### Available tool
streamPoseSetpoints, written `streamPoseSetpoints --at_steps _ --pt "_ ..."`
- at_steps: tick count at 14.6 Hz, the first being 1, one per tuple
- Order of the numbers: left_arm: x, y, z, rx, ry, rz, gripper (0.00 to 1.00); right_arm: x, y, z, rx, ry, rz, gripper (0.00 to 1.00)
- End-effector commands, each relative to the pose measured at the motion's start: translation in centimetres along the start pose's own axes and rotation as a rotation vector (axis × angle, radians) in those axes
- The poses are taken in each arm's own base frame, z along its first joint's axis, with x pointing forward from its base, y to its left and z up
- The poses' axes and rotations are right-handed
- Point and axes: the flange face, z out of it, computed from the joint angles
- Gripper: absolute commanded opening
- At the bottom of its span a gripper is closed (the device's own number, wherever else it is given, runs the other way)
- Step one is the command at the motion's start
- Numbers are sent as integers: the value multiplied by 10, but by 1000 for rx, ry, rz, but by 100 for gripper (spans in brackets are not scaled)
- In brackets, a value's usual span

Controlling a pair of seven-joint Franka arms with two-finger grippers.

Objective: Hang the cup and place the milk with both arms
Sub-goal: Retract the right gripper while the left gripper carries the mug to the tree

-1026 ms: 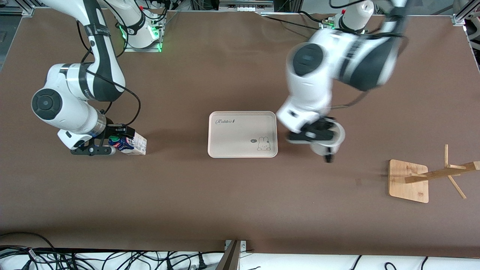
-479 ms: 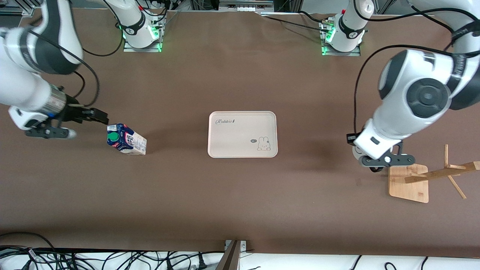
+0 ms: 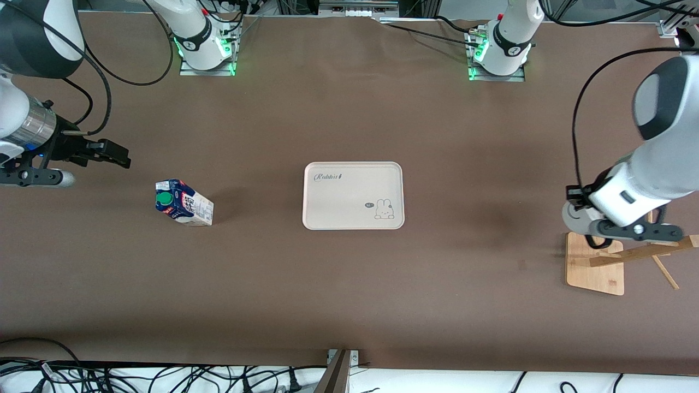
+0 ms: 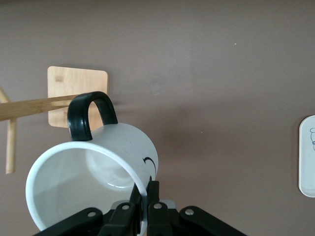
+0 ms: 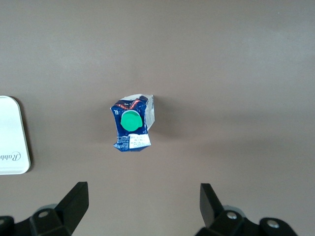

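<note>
At the far left edge of the front view, the right claw (image 3: 33,176) hangs over bare desk (image 3: 338,295) with its fingers spread wide and nothing between them; its wrist view looks straight down at the milk carton (image 3: 184,203). The carton stands upright at middle left, long axis vertical, green cap (image 5: 131,121) facing up. At the centre of the frame lies the pale rabbit tray (image 3: 353,164), with nothing on it, so the milk step is not yet done.

At middle right, the left claw (image 3: 633,230) is over the bamboo cup rack (image 3: 595,273), pinching the rim of the white mug (image 4: 93,187). The mug lies tipped, mouth toward the wrist camera, its black handle (image 4: 88,115) toward the rack's peg (image 4: 34,107). Hanging seems the step in hand; next, the handle loop must thread onto that slanted peg.
</note>
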Motion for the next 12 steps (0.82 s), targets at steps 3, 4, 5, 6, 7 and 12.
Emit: streamPoseSetpoints --at_steps 3,4,5,6,7,12 --pt "-5 -31 -7 -30 -10 19 0 -3 12 -8 -17 -32 4 100" --pt "-5 -38 -7 -36 -7 50 0 -3 13 -9 -18 -31 7 100" --pt "-5 -41 -7 -49 -2 68 0 -2 16 -17 -19 -14 10 100" --pt "-4 -48 -10 -50 7 73 0 0 25 -24 -24 -1 15 100" --pt "-3 -50 -12 -50 14 88 0 1 30 -23 -25 -2 -6 100" --pt "0 -86 4 -58 1 90 0 6 38 -18 -11 -8 -86 100"
